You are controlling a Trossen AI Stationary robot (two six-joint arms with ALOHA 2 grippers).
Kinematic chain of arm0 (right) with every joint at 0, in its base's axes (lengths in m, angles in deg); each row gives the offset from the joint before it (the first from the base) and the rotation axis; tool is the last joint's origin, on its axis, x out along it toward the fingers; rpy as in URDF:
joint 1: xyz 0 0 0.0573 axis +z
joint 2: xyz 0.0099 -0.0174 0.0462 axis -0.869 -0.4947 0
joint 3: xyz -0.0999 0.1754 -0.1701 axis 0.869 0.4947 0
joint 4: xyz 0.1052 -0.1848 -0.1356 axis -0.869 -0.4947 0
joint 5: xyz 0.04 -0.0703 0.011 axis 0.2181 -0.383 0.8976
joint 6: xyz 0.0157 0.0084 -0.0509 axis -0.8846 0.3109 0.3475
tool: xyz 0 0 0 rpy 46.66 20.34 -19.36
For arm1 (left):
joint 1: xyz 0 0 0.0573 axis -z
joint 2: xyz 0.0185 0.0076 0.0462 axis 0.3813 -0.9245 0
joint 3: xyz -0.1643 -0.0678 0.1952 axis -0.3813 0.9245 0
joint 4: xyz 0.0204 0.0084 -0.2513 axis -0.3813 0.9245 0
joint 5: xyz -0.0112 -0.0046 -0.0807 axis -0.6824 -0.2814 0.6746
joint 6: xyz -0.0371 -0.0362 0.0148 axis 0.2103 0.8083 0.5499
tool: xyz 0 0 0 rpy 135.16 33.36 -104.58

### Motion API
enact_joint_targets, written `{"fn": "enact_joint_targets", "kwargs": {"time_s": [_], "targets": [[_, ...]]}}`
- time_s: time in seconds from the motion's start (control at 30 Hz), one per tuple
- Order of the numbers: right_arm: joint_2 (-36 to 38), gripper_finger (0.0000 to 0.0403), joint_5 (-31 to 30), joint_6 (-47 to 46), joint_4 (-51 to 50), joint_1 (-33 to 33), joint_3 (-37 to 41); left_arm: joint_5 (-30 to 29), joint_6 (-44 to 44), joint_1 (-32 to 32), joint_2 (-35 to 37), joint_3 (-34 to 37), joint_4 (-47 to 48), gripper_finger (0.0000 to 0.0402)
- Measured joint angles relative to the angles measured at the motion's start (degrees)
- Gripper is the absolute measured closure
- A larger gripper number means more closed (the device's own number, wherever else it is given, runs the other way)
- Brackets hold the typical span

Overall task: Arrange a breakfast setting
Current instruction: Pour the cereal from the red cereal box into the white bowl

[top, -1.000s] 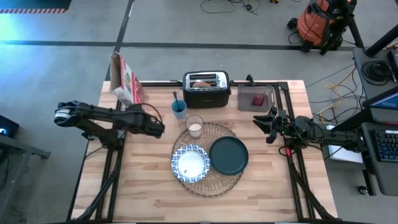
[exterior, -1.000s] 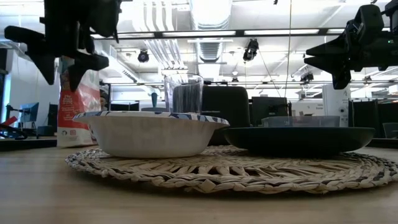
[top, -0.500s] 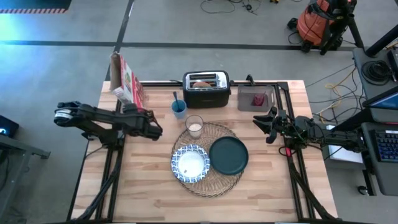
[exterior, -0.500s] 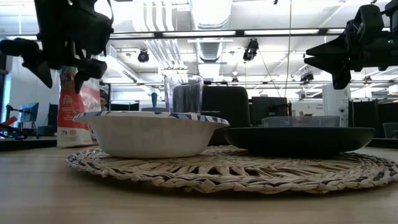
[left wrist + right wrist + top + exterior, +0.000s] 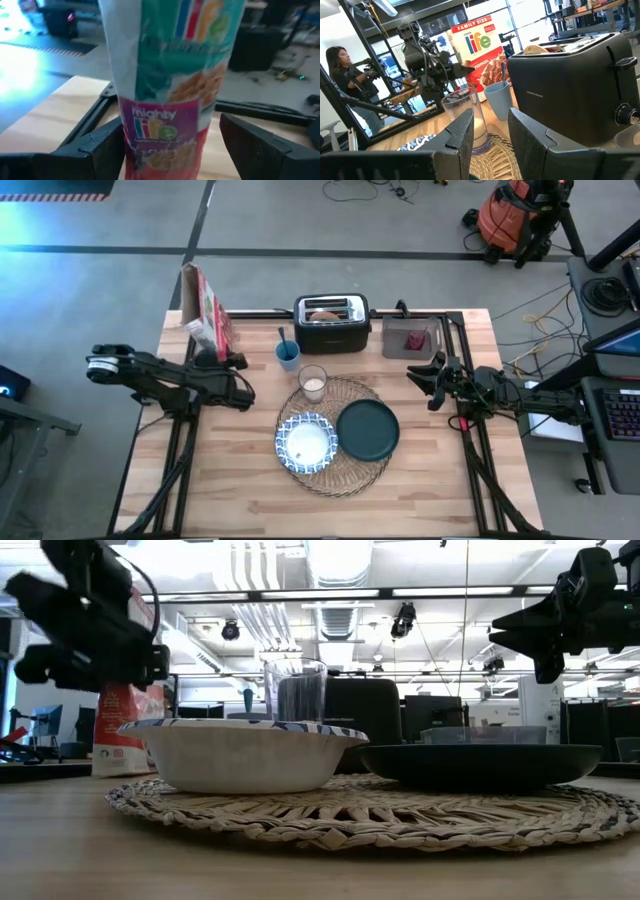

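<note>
The left gripper [image 5: 225, 362] reaches toward the cereal box [image 5: 205, 313] at the far left corner of the worktop [image 5: 240, 480]. In the left wrist view its jaws stand spread wide, one finger [image 5: 95, 145] on each side of the box's narrow edge [image 5: 170, 95], and the frames do not settle whether the pads touch it. In the high view the box leans a little.

The right gripper [image 5: 428, 383] hangs above the worktop's right side, well apart from the setting, its jaws partly apart with nothing between them.

The woven placemat [image 5: 345, 476] lies at the middle of the worktop. On it sit the blue-and-white bowl [image 5: 307, 444] toward the left arm's side and the dark teal plate [image 5: 368, 430] just beside it, while the glass of milk [image 5: 313, 384] stands at the mat's far rim. Beyond the glass is the small blue cup [image 5: 288, 355] with a utensil standing in it, next to the toaster [image 5: 332, 323], which has bread in its slots. A clear container [image 5: 410, 340] right of the toaster holds a dark-red item [image 5: 415, 340].

A person [image 5: 347, 82] shows in the room behind, in the right wrist view.
</note>
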Motion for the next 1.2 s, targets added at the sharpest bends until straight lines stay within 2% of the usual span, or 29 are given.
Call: {"fn": "enact_joint_targets", "kwargs": {"time_s": [0.07,0.2,0.33,0.47,0.67,0.73,1.0,1.2], "targets": [[0.0,0.0291,0.0,0.0,0.0,0.0,0.0,-2.2,-2.0,0.0,0.0,1.7,-2.9,0.0119],[0.0,0.0291,0.0,0.0,0.0,0.0,0.0,-2.9,-4.0,0.0,0.0,3.1,-4.7,0.0135],[0.0,0.0291,0.0,0.0,0.0,0.0,0.0,-2.9,-4.3,-0.8,0.0,3.8,-4.7,0.0176],[0.0,0.0291,0.0,0.0,0.0,0.0,0.0,-2.9,-4.3,-1.8,0.0,4.0,-4.6,0.0241],[0.0,0.0291,0.0,0.0,0.0,0.0,0.0,-2.5,-4.3,-2.0,0.0,3.5,-4.8,0.0367],[0.0,0.0291,0.0,0.0,0.0,0.0,0.0,-2.5,-4.3,-2.0,0.0,3.5,-4.8,0.0390],[0.0,0.0291,0.0,0.0,0.0,0.0,0.0,-3.1,-4.3,-2.0,0.0,2.2,-4.0,0.0398],[0.0,0.0291,0.0,0.0,0.0,0.0,0.0,-4.5,-9.0,-2.0,0.0,-4.6,2.8,0.0401]]}}
